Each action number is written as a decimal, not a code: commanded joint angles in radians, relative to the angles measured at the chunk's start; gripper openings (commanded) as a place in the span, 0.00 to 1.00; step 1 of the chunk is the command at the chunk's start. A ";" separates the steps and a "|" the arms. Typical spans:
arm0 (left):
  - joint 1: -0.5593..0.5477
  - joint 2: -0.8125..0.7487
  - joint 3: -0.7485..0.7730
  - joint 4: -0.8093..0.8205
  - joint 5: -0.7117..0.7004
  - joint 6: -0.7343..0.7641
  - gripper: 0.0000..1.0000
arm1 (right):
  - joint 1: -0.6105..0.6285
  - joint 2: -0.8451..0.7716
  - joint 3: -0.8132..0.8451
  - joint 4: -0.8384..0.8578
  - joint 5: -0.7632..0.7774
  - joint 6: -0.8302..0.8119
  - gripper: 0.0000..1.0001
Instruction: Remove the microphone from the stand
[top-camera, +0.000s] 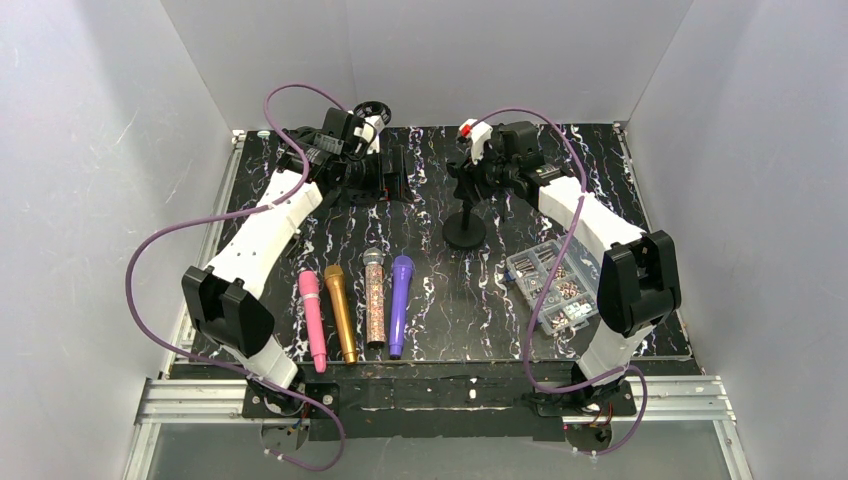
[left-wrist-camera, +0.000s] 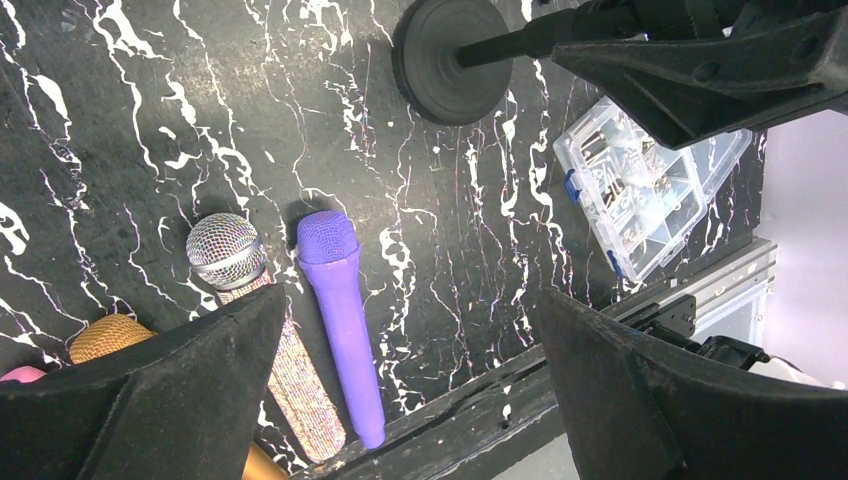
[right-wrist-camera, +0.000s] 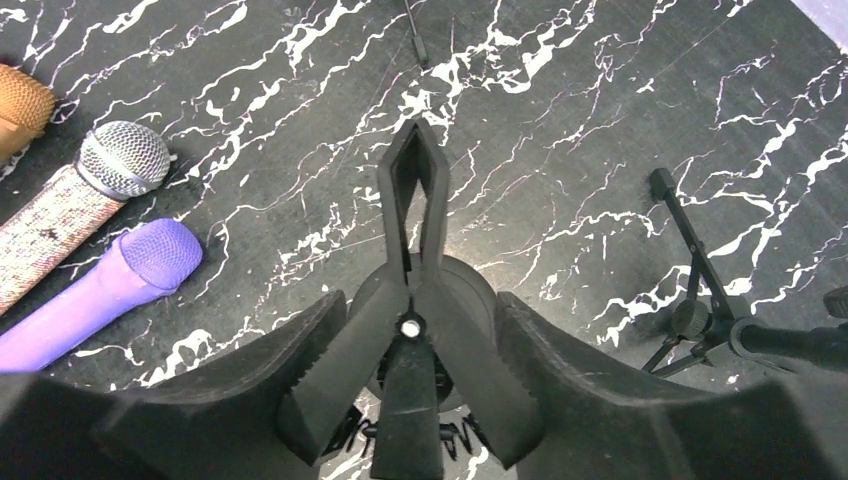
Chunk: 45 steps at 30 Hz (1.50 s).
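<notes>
**R gripper on stand clip; four mics flat on table**

R gripper (right-wrist-camera: 415, 300) is up at the top of the mic stand (top-camera: 464, 232). Its fingers are part-way apart and set vs. the two handles of the stand's clip (right-wrist-camera: 412, 180), one finger per side. They look to be touching the handles, so it's a grip on the clip. The clip's tips meet at the far end. The stand's round base sits approx mid-table on the black marbled table (top-camera: 450, 300).

Mics: four lie side by side near the front edge, heads toward the back wall. L to R they are the pink mic (top-camera: 314, 322), gold mic (top-camera: 341, 315), glitter mic (top-camera: 374, 300) and purple mic (top-camera: 399, 308). The purple mic is nearest the stand but apart from its base.

L gripper (left-wrist-camera: 408, 305) has its fingers spread wide w/ nothing held and hangs above the table, left of the stand. Its wrist cam looks down on the glitter & purple heads btwn the fingers.

A clear parts box (top-camera: 553, 285) sits right of the stand base, by the R arm.
</notes>
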 joint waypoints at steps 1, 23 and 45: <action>0.007 -0.052 -0.016 -0.055 0.029 0.005 0.98 | -0.001 0.009 0.026 0.001 -0.012 0.003 0.59; 0.085 -0.101 -0.076 -0.071 0.074 0.070 0.98 | -0.003 0.202 0.457 -0.120 -0.033 -0.017 0.01; 0.133 -0.144 -0.137 -0.075 0.139 0.117 0.98 | -0.024 0.430 0.789 -0.069 -0.025 -0.025 0.01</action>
